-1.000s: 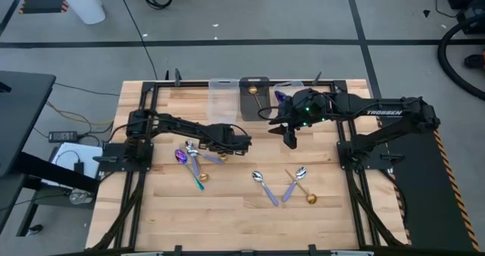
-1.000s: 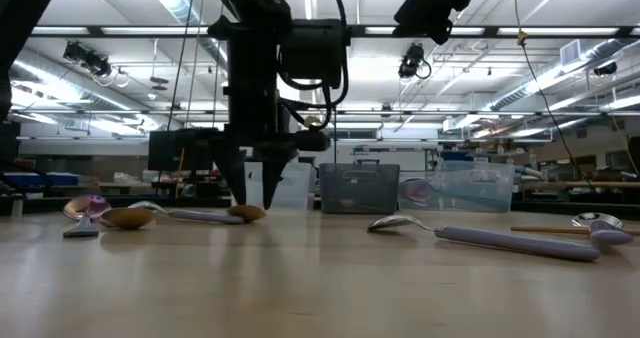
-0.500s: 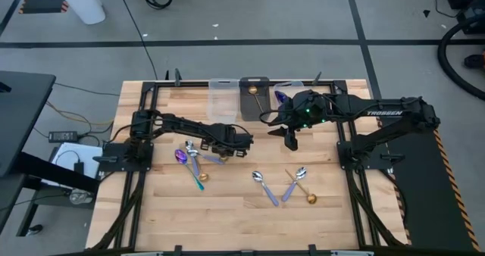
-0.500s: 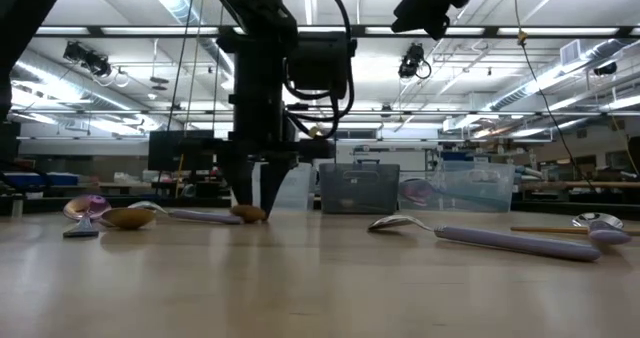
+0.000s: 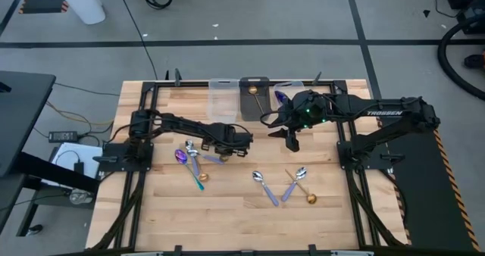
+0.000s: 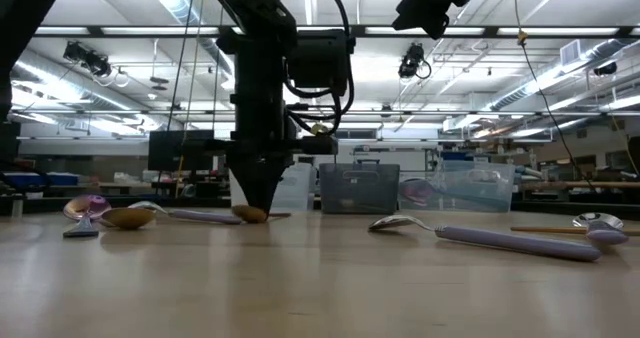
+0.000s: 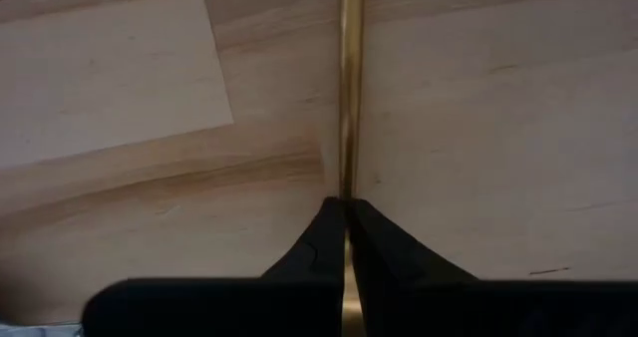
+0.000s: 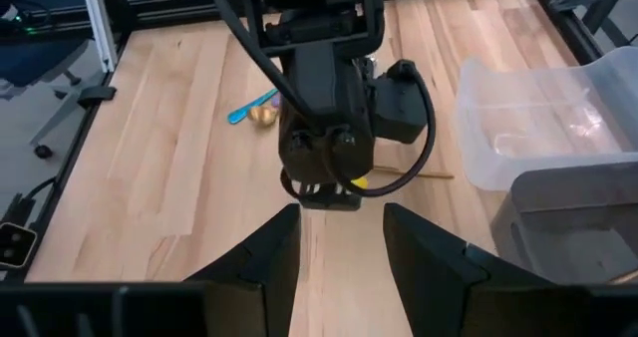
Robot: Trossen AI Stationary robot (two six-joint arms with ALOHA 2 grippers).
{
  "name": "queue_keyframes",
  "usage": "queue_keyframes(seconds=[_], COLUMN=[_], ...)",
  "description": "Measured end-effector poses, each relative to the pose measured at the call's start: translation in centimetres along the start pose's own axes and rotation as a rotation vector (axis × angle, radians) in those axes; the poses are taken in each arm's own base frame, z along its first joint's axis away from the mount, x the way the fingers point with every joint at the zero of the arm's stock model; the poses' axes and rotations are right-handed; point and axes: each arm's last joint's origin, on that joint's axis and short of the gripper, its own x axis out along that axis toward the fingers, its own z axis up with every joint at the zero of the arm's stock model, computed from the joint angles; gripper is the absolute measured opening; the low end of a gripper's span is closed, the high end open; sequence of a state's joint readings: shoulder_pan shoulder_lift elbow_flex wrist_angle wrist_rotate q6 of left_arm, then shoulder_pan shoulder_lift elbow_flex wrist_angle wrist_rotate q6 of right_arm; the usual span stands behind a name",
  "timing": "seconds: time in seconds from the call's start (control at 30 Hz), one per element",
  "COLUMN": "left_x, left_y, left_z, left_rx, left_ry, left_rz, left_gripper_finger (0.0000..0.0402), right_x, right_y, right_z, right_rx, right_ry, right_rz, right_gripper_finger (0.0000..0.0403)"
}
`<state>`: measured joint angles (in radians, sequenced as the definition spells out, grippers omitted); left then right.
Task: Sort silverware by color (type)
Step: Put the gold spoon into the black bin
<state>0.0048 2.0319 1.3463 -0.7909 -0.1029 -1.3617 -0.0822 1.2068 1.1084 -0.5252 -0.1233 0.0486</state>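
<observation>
My left gripper (image 5: 227,147) stands fingertips-down on the table (image 5: 227,210), shut on a slim gold spoon (image 6: 250,214) whose handle (image 7: 350,98) runs straight out from between the fingers. Beside it lie a rainbow spoon (image 5: 182,156), silver spoons (image 5: 194,151) and a gold-bowled spoon (image 5: 200,182). Two silver spoons (image 5: 265,186) and a gold one (image 5: 305,192) lie flat on the table at centre right. My right gripper (image 5: 290,139) hangs open above the table, near the bins; its fingers (image 8: 284,247) hold nothing. My left gripper pinches the gold spoon's thin handle (image 7: 347,209) between its two fingertips (image 7: 321,232). The fingers come from above, pointing down, one on each long side of the handle. The spoon lies flat on the table, its bowl (image 6: 248,214) beside the fingertips.
Three small bins stand in a row at the far edge: a clear one (image 5: 221,98), a dark one (image 5: 254,97) with a gold spoon inside, and a clear one (image 5: 282,91) with a blue-purple spoon. Black frame rails (image 5: 144,135) border the board. Bare wood lies along the near edge.
My left gripper has shut its fingers on the gold spoon's handle while standing on the table. The spoon has stayed flat on the wood. My right gripper has kept still and open.
</observation>
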Motion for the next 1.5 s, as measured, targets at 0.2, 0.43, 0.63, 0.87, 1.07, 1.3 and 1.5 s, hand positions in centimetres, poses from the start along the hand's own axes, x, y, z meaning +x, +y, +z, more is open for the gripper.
queue_keyframes(seconds=[0.2, 0.43, 0.63, 0.87, 1.07, 1.3, 1.5], left_x=[-4.2, -9.6, -12.5, -12.0, -12.2, -12.7, -11.5], left_y=[0.0, 1.2, 3.4, 6.6, 9.2, 9.5, 5.9], left_z=[0.1, 2.3, 6.7, 13.0, 18.2, 21.1, 21.1], left_rx=[0.006, 0.003, -0.004, 0.067, 0.036, -0.006, -0.062], left_ry=[-0.009, -0.129, -0.293, -0.335, -0.404, -0.494, -0.578], left_rz=[-0.145, -0.310, -0.355, -0.303, -0.401, -0.587, -0.733], left_gripper_finger=[0.0012, 0.0011, 0.0011, 0.0011, 0.0011, 0.0011, 0.0011], right_x=[-0.7, -1.0, -1.0, -0.1, 0.8, -0.5, -1.5], right_y=[-0.1, -0.2, -0.3, -1.3, -2.5, -4.6, -6.1], right_z=[0.2, 0.5, 0.8, 1.2, 1.0, 1.0, 0.9], right_rx=[-0.003, -0.012, -0.026, 0.005, 0.098, 0.232, 0.308], right_ry=[-0.037, -0.065, -0.099, -0.121, -0.096, -0.150, -0.182], right_rz=[-0.060, -0.085, -0.104, -0.133, -0.189, -0.435, -0.543], right_gripper_finger=[0.0155, 0.0155, 0.0155, 0.0155, 0.0155, 0.0155, 0.0155])
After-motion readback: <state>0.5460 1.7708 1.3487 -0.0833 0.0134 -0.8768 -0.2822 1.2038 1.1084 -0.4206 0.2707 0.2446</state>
